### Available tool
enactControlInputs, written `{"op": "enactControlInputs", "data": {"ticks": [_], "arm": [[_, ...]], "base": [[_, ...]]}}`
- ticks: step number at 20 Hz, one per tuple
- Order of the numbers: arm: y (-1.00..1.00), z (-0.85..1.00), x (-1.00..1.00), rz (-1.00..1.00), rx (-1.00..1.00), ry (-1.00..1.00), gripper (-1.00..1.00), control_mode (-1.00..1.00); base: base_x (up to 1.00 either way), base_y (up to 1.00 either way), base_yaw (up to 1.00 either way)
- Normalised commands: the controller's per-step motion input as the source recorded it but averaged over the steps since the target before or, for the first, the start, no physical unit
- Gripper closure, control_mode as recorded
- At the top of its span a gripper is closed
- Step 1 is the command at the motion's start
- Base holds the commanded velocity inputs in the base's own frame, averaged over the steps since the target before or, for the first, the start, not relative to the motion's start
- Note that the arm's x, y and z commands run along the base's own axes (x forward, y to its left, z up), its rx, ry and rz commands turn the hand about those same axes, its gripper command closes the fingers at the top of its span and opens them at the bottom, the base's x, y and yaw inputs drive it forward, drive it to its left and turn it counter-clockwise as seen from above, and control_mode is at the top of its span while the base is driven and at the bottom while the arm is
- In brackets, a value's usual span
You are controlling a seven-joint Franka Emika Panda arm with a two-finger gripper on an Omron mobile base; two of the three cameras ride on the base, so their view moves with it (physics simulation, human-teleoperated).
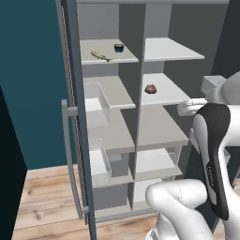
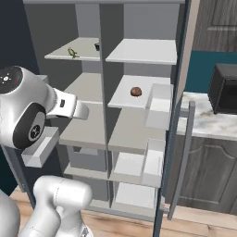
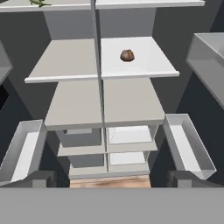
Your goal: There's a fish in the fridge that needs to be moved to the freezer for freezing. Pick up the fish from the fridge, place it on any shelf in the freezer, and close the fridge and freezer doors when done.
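The fish [image 1: 100, 56] lay on the top left shelf [image 1: 107, 57], at eleven o'clock in the left base view, beside a small dark cup [image 1: 119, 47]. It looked light, slim and likely slippery; a pinch across mid-body seemed best. The gripper [image 3: 112, 178] stood wide open, empty. No writing was legible.

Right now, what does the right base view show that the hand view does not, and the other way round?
Right base view: a dark box on a marble counter, a small dark cup. Hand view: little that the right base view lacks. Both: the fish on a top shelf, a brown lump on a lower shelf.
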Motion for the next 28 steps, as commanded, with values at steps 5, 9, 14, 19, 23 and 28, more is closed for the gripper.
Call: {"op": "enactControlInputs", "data": {"ticks": [5,9,14,19,23,28], "arm": [[0.00,0.00,0.00,0.00,0.00,0.00,-1.00,1.00],[0.00,0.00,0.00,0.00,0.00,0.00,-1.00,1.00],[0.00,0.00,0.00,0.00,0.00,0.00,-1.00,1.00],[-0.22,-0.01,-0.03,0.00,0.00,0.00,-1.00,-1.00],[-0.94,-0.15,-0.31,0.00,0.06,-0.06,-1.00,-1.00],[-1.00,-0.26,-0.59,0.00,0.09,-0.26,-1.00,-1.00]], "base": [[-0.35,0.00,0.00],[-0.41,-0.01,0.00],[-0.20,0.00,0.00],[-0.01,0.00,0.00],[0.00,0.00,0.00],[0.00,0.00,0.00]]}}
